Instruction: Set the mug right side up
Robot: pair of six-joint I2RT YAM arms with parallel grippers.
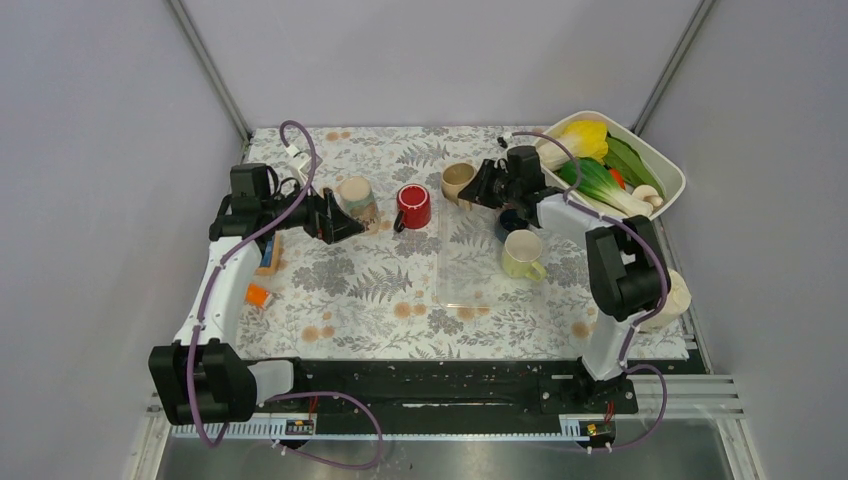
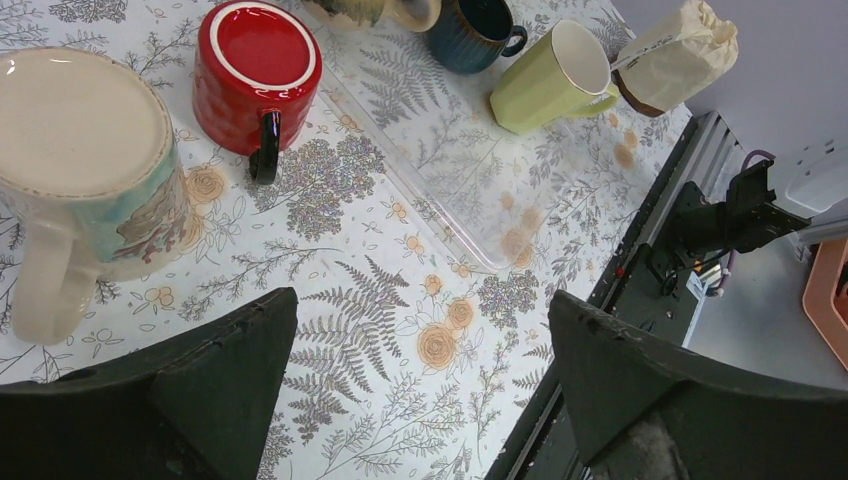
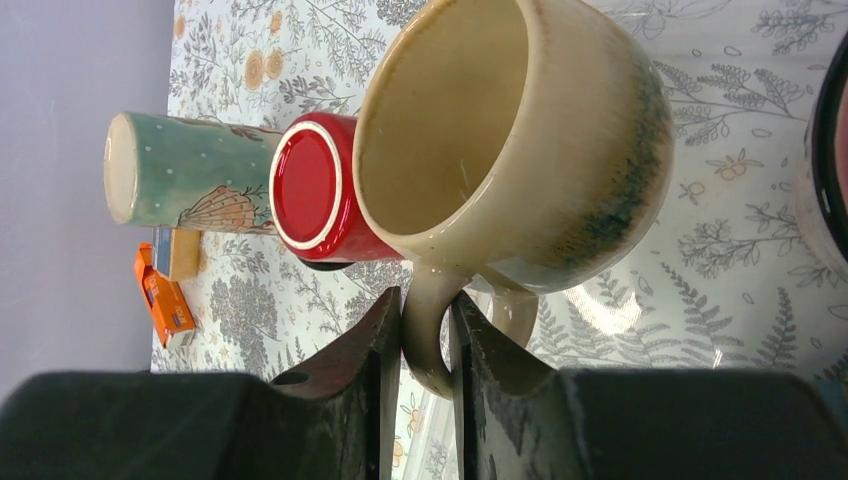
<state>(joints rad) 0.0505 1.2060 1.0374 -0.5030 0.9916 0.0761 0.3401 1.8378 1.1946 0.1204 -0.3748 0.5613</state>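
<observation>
While the left hand [image 2: 420,325] hangs wide open and holds nothing, high over the floral worktop [image 1: 360,290], a cream and teal mug [image 1: 358,198] stands upside down just beside it, and a red mug [image 1: 413,206] stands upside down a little further right. Right of those, the tan mug [image 3: 560,150] sits mouth up at the far end of a clear plastic tray [image 1: 470,270], and the right hand [image 3: 425,300] is clamped on its handle. A dark blue mug [image 1: 510,222] and a pale green mug [image 1: 521,253] stand upright near that hand.
</observation>
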